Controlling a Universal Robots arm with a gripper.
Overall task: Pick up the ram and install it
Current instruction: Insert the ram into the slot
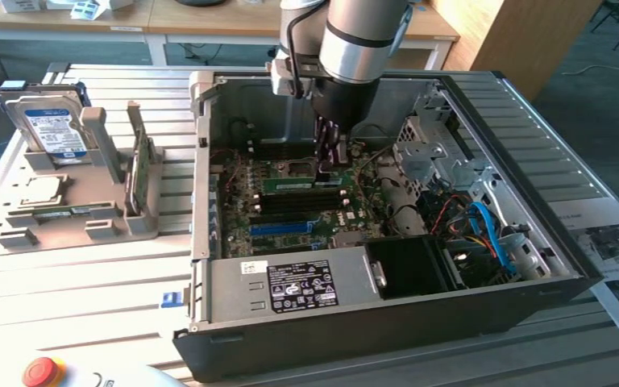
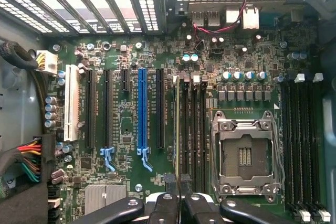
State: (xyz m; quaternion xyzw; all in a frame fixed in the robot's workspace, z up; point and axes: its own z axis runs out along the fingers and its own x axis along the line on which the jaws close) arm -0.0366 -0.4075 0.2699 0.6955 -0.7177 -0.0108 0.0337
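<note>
The ram (image 2: 177, 124) is a thin green stick seen edge-on, held at the black memory slots on the motherboard (image 2: 126, 135), just beside the CPU socket (image 2: 244, 156). In the exterior view the ram (image 1: 293, 184) is a green strip across the board inside the open computer case (image 1: 396, 314). My gripper (image 1: 328, 165) reaches straight down into the case onto it. In the wrist view the gripper (image 2: 177, 187) has its two black fingertips (image 2: 169, 182) pressed close on either side of the stick's near end. I cannot tell whether the stick is fully seated.
A grey holder (image 1: 105, 218) stands on the exterior view's left with a blue-labelled hard drive (image 1: 49, 121) and a tall green card (image 1: 138, 165). Case walls, drive cage (image 1: 438, 153) and cables (image 1: 482, 226) surround the board. A red stop button (image 1: 41, 371) sits at the front.
</note>
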